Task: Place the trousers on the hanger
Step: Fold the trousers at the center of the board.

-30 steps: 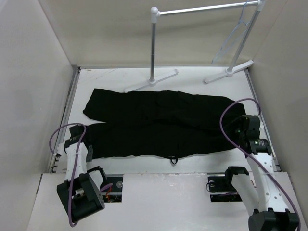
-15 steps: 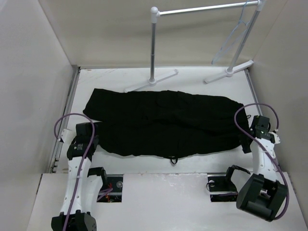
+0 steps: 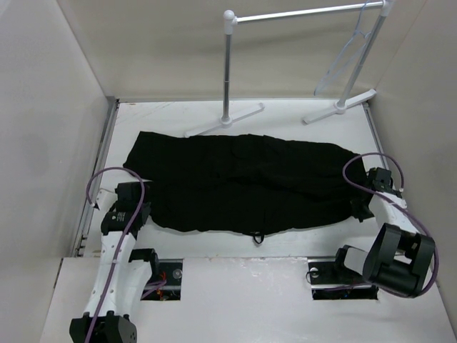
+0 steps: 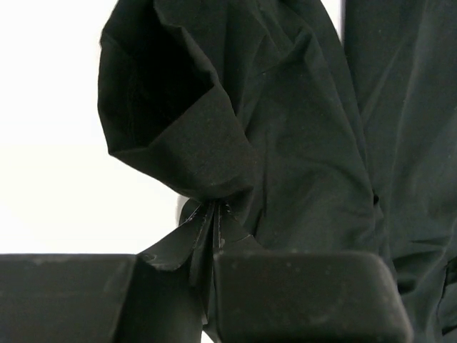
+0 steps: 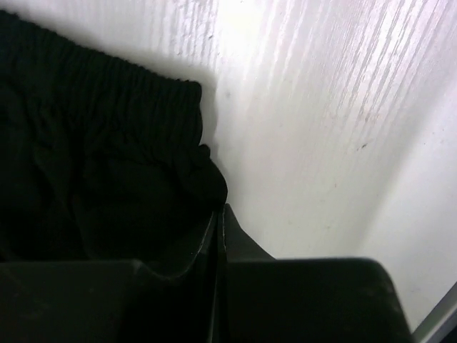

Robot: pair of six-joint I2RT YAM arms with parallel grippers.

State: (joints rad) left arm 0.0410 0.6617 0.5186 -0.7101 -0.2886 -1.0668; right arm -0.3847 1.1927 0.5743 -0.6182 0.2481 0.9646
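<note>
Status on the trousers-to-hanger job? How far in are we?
Early. Done: both grasps look made, left gripper pinched shut on a leg cuff, right gripper pinched shut on the waistband corner. In hand: only the leg cuff lifted a little; the rest of the trousers lies flat on the table. Left: the hanger hangs bare on the rack at the far right, so lifting, carrying and draping all remain.

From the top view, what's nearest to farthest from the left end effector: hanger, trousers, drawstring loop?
1. trousers, pinched in the left end effector.
2. drawstring loop, near edge, middle.
3. hanger, far right corner.
</note>
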